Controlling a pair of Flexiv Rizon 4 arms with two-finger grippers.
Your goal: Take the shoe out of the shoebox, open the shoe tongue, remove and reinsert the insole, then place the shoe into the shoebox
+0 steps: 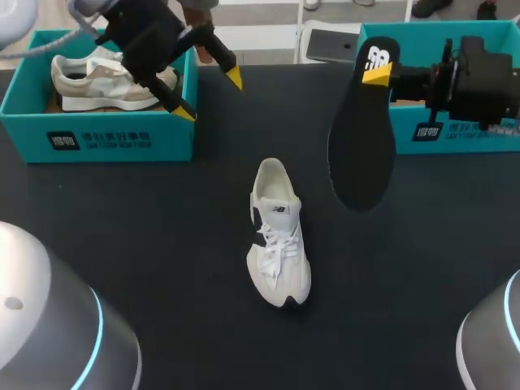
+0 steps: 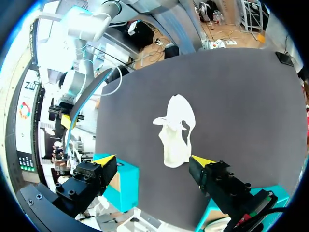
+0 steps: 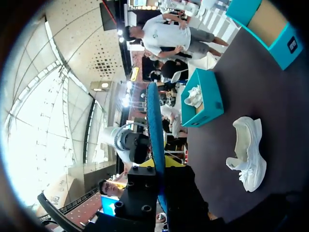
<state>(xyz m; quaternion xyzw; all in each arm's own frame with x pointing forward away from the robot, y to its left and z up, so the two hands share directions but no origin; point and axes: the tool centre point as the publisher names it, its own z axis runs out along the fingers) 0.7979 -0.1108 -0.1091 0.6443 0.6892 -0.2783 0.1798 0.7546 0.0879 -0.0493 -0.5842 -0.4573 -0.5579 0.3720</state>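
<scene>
Sitting in left shoebox [image 1: 122,140]: beige shoe [image 1: 99,83].

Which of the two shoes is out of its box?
The all-white shoe, standing alone on the dark table. The other, beige-and-white shoe lies inside the teal shoebox at the far left.

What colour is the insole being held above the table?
The insole is black with a white logo at its gripped end; clearest in the head view.
</scene>
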